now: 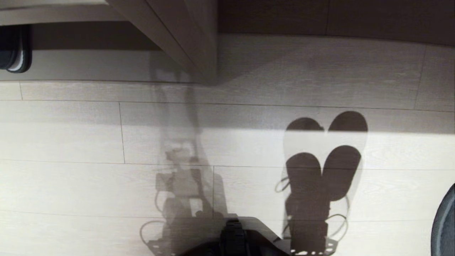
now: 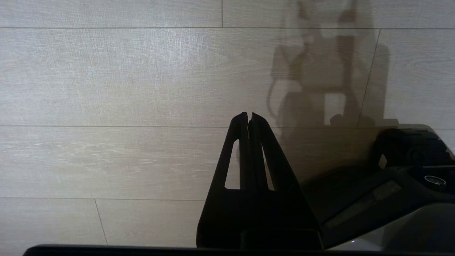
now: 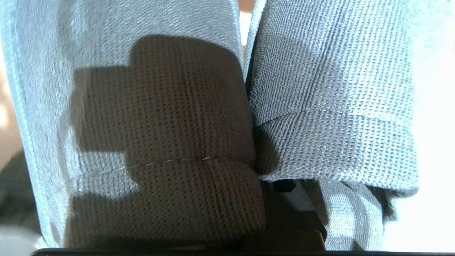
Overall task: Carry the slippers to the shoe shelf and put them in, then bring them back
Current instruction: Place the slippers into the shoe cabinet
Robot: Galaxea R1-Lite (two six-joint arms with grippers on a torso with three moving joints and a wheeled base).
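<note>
At the right pincer: the right pincer (image 3: 284,206) is fully clamped on the slippers (image 3: 160,106). Both fill the wrist view, grey weave up close, dark finger showing between them.
Grip logic: we read it as one pinch on the two inner edges, so a single arm carries the pair. The slippers sit side by side, touching along the middle seam.
Slipper location: off the floor (image 1: 71,142), hanging from the right arm. Head view only gives their shadow (image 1: 321,167), two rounded toes fanned out past the pincer's shadow.
Right arm pose: arm itself is not clearly in head view. A grey curve at the right edge (image 1: 444,220) can't be identified. Going by the shadow, it's held low at the robot's right.
Left pincer: the left pincer (image 2: 249,117) has its fingers pressed together with nothing between them, pointing at bare floor beside the base (image 2: 408,170). Parked.
Shoe shelf: pale wood cubby (image 1: 89,65) at the top of head view, left of an upright panel (image 1: 185,35), well apart from the slippers. We can't confirm it's the narrower one.
Other pair: dark shoes with whitish sole edges (image 1: 16,49) sit in that cubby at the far left. Not ours.
Stage: we judge this as mid-carry. Which leg of the trip, we can't tell.
</note>
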